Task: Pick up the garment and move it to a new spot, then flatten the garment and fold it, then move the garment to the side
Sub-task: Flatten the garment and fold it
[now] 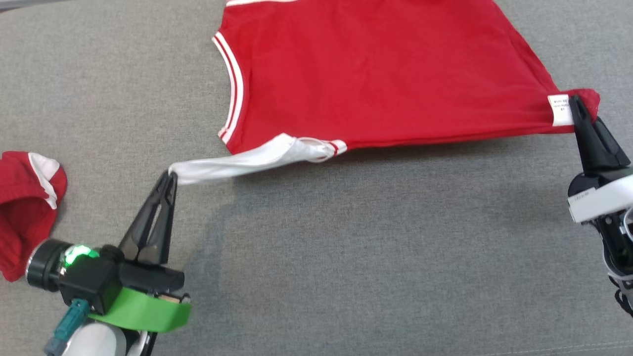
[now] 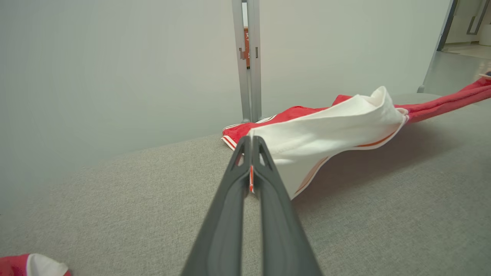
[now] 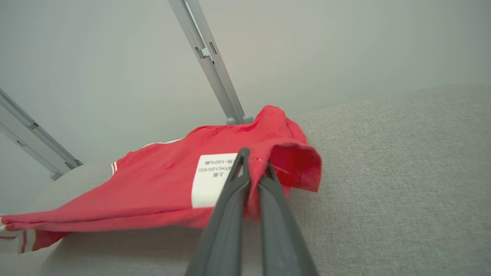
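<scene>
— Lower left of the frame?
— My left jaws, clamped on the red shirt's (image 1: 376,74) white end (image 1: 237,165).
— Right edge?
— My right jaws, clamped beside its label (image 1: 559,110). The shirt spreads across the grey surface (image 1: 346,247), upper middle.

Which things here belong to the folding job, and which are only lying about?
Job: red short-sleeved fabric garment with white trim; left end effector pinching its white section; right end effector pinching its labelled corner.
Lying about: small crumpled red-and-white cloth; grey metal posts.

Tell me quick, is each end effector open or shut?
Left end effector: shut on the garment, white part.
Right end effector: shut on the garment beside its label.
</scene>
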